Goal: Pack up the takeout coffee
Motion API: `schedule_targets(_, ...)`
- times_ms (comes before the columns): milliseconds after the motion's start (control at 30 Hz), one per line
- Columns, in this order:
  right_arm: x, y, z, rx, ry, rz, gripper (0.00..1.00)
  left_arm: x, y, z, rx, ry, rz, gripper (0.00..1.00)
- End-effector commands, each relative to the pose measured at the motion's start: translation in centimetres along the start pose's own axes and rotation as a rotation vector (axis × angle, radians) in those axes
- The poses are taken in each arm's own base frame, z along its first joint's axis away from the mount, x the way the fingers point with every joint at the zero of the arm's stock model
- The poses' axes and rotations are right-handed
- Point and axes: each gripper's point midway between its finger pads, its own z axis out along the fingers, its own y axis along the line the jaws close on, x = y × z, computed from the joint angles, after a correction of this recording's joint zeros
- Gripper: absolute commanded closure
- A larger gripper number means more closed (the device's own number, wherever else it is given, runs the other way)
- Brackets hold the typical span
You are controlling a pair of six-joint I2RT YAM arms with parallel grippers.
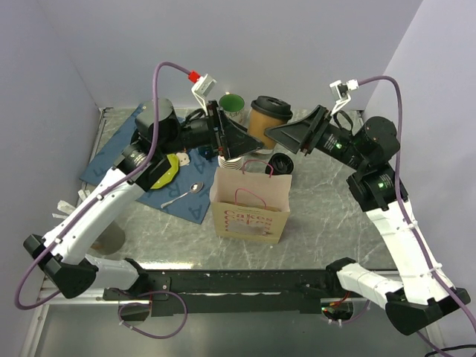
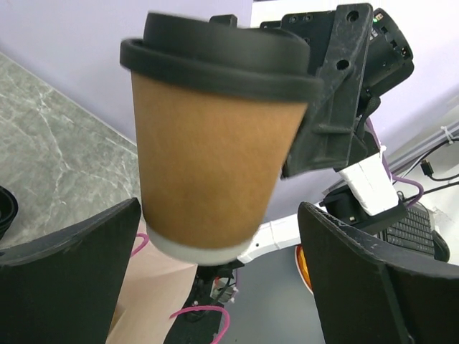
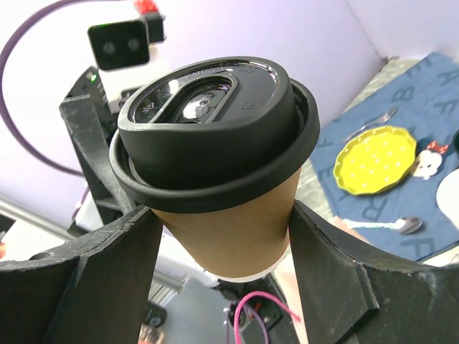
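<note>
The right gripper (image 3: pixel 226 215) squeezes the takeout coffee (image 3: pixel 215 172), high up in the air — the left gripper (image 2: pixel 219 209) waits near it, fingers wide apart.

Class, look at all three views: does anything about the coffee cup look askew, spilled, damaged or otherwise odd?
Nothing stands out. The takeout coffee sits in the right gripper with its black lid seated evenly; no drips or dents show. Its lean in the left wrist view may be only the camera's angle.
</note>
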Motion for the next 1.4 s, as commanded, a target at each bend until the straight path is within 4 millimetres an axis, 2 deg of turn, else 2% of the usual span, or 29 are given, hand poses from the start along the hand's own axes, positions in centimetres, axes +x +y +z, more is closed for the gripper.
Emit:
schedule_targets(0,-0.2,2.6,-0.8,-0.093,-0.016,-0.035,0.43,-0.9,-1.8,0.3,0.087,-0.022,0.016,0.06)
schedule_targets(67,0.1,2.8,-1.0,-0.1,-0.016,-0.031,0.43,-1.2,-2.3,0.4,0.107,-0.037,0.027,0.08)
schedule_targets(200,0.2,2.9,-1.3,-0.098,-0.019,-0.034,0.43,-0.7,-3.3,0.5,0.149,-0.022,0.028,0.2)
schedule_targets(233,0.1,3.0,-1.3,-0.101,-0.017,-0.038,0.43,-0.6,-3.4,0.5,0.157,-0.02,0.026,0.21)
schedule_targets(433,-0.2,3.5,-1.5,-0.114,-0.03,-0.047,0.43,0.1,-4.7,0.7,0.216,-0.002,0.011,0.14)
schedule_targets(700,0.2,3.1,-1.6,-0.116,-0.037,-0.047,0.43,0.5,-4.3,1.0,0.198,0.002,0.004,0.17)
schedule_targets(867,0.5,2.9,-1.7,-0.118,-0.037,-0.049,0.43,1.2,-3.7,0.8,0.188,0.001,-0.002,0.14)
schedule_targets(1033,1.4,1.8,-1.9,-0.101,-0.039,-0.038,0.43,2.0,-3.0,1.0,0.182,0.019,-0.019,0.12)
schedule_targets(1133,1.8,1.4,-2.0,-0.092,-0.032,-0.035,0.43,2.1,-3.0,1.0,0.185,0.022,-0.019,0.21)
schedule_targets(1200,1.9,1.5,-2.1,-0.093,-0.029,-0.04,0.43,2.1,-3.1,0.9,0.186,0.019,-0.015,0.31)
schedule_targets(1233,2.0,1.4,-2.1,-0.09,-0.027,-0.04,0.41,2.0,-3.2,0.8,0.185,0.017,-0.007,0.36)
schedule_targets(1267,2.0,1.5,-2.2,-0.087,-0.024,-0.041,0.39,2.1,-3.1,0.8,0.181,0.019,-0.006,0.47)
schedule_targets(1333,2.3,1.5,-2.5,-0.067,0.002,-0.05,0.32,2.2,-3.1,0.6,0.177,0.026,0.011,0.58)
schedule_targets(1367,2.4,1.5,-2.6,-0.064,0.014,-0.069,0.3,2.3,-3.2,0.5,0.176,0.029,0.019,0.59)
